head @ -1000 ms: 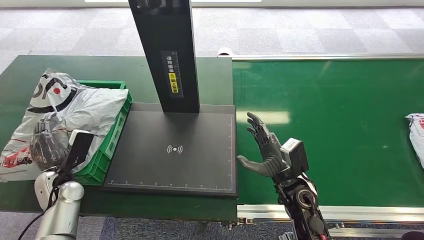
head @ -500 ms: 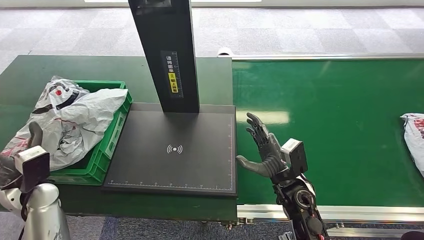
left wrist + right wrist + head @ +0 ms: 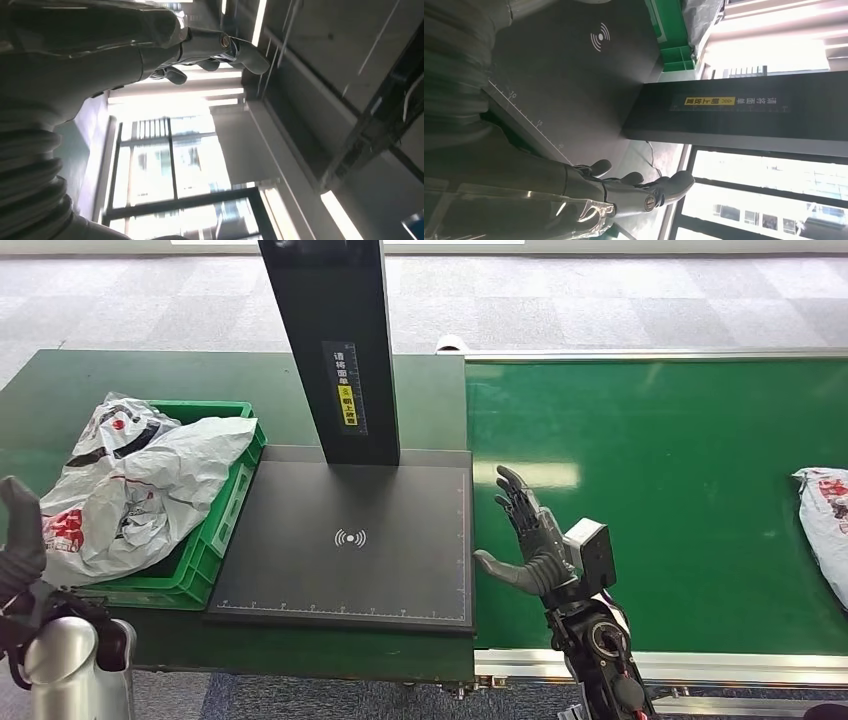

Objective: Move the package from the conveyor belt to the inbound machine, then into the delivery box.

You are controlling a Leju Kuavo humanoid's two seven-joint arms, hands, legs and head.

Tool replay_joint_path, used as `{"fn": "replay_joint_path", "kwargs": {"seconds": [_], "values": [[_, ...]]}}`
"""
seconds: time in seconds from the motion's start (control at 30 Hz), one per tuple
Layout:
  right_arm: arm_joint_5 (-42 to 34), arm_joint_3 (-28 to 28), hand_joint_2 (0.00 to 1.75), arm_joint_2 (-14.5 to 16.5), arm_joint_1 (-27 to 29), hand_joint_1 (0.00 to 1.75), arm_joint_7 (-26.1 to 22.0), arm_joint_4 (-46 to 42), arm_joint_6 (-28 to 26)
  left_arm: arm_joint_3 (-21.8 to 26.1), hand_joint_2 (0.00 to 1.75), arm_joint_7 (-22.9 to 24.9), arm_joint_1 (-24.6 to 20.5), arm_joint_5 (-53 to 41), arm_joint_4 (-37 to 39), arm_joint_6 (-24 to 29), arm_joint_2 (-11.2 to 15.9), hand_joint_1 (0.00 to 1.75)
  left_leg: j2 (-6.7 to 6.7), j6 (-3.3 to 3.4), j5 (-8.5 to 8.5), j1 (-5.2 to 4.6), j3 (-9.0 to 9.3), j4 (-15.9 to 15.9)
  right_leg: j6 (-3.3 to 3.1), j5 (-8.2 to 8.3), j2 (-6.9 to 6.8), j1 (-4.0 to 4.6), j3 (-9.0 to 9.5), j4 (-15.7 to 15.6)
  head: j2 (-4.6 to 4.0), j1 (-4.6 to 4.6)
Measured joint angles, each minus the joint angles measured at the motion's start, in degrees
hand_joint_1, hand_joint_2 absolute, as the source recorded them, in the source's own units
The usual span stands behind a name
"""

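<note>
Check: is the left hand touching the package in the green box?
Apart. Head view shows the left hand raised beside the package, with green table between.

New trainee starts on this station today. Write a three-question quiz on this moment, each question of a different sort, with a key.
1. True or false: the right hand holds a package.
2. The white package lies in: A) the green crate B) the scanner plate C) the floor.
3. What comes in at the far right edge of the conveyor belt?

Key:
1. False; it is open over the belt's edge.
2. A.
3. Another package.
</note>
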Motion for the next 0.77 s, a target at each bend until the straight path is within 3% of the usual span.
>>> {"fn": "replay_joint_path", "kwargs": {"seconds": [0.1,0.23,0.63,0.77], "values": [[-0.1,0.0,1.75,-0.1,0.2,0.0,0.0,0.0,0.0,-5.8,1.75,0.0,0.6,1.2,1.0,-0.5,1.8,0.0,0.07,0.0,0.0,0.0,0.0,0.0,0.0,0.01,0.04,0.0,0.01,0.0,-0.01,0.01],[-0.1,0.0,1.75,-0.2,0.3,0.0,0.0,0.0,0.0,-9.6,1.75,0.0,1.0,1.5,1.9,-0.5,3.2,0.0,0.08,0.0,0.0,-0.01,0.0,0.0,0.01,0.02,0.06,-0.01,-0.01,0.0,-0.01,0.01],[-0.1,0.0,1.75,-0.4,0.4,0.0,0.0,0.0,0.0,-12.3,1.75,0.0,1.3,1.6,2.7,-0.6,4.4,0.0,0.09,0.0,0.0,0.0,0.0,0.0,0.0,0.02,0.06,0.0,-0.02,0.0,0.0,0.01],[-0.1,0.0,1.75,-0.5,0.4,0.0,0.0,0.0,0.3,-12.5,1.75,0.0,1.4,4.8,2.9,-6.6,4.6,0.0,0.08,0.0,0.0,-0.01,-0.01,0.0,0.0,0.02,0.06,0.0,-0.02,0.0,0.0,0.01]]}}
